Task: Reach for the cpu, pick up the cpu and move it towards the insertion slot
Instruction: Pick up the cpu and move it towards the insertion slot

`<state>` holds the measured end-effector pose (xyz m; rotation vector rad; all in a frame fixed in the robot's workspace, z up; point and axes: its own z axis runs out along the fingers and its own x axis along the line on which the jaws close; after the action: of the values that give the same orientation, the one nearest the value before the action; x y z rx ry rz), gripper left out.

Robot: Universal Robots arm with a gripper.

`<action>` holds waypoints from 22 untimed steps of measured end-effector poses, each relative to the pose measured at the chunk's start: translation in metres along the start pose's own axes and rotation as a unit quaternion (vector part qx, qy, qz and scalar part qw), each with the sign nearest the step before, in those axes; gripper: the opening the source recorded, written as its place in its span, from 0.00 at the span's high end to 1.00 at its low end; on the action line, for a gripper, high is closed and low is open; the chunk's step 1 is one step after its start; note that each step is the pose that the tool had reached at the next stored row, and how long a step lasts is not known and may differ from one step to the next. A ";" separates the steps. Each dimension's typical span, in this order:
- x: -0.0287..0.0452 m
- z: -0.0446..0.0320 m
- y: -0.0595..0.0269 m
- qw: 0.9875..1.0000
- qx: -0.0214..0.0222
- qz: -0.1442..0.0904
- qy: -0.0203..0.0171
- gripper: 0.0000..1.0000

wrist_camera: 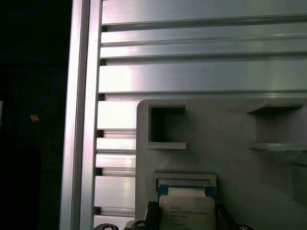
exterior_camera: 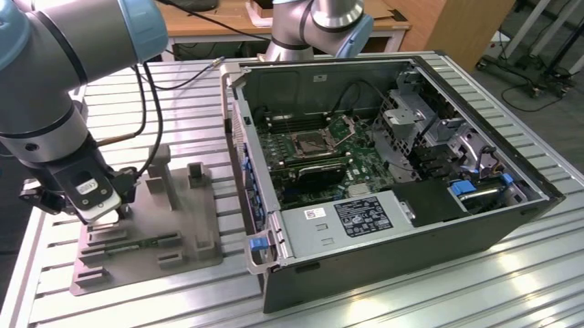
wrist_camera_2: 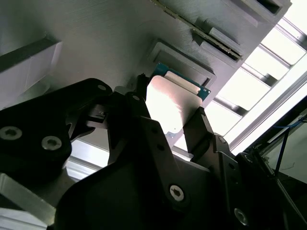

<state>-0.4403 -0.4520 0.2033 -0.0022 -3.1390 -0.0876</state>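
Your gripper [exterior_camera: 105,215] is hanging low over the grey plastic fixture [exterior_camera: 182,225] at the exterior view's left, on the slatted aluminium table [exterior_camera: 438,301]. In both wrist views you are seeing the jaws drawn in narrow around the cpu [wrist_camera_2: 172,96], with one dark finger [wrist_camera_2: 199,129] sitting against one edge and its partner against the opposite edge, so the chip is being pinched between them. The cpu [wrist_camera: 186,208] is showing its pale silvery top towards the first wrist view's camera, with a strip of its green-blue board peeking out along one side. It is lying at the square raised-rim recess of the fixture [wrist_camera: 240,158]; you cannot tell whether it is resting in that recess or sitting just clear of it. A narrow green memory stick [exterior_camera: 137,244] is lying on the fixture near the gripper. The insertion slot [exterior_camera: 310,142] is sitting well apart from all this, on the green motherboard [exterior_camera: 365,160] inside the open computer case [exterior_camera: 401,253], which is standing beside the fixture towards the exterior view's right.
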 end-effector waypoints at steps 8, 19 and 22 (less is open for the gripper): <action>0.0000 -0.0013 0.0001 1.000 0.000 0.000 0.000 0.45; 0.0000 -0.0047 0.0003 1.000 0.000 0.000 0.000 0.45; 0.0000 -0.0068 0.0004 1.000 0.000 0.000 0.000 0.45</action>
<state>-0.4403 -0.4520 0.2101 -0.0022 -3.1389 -0.0874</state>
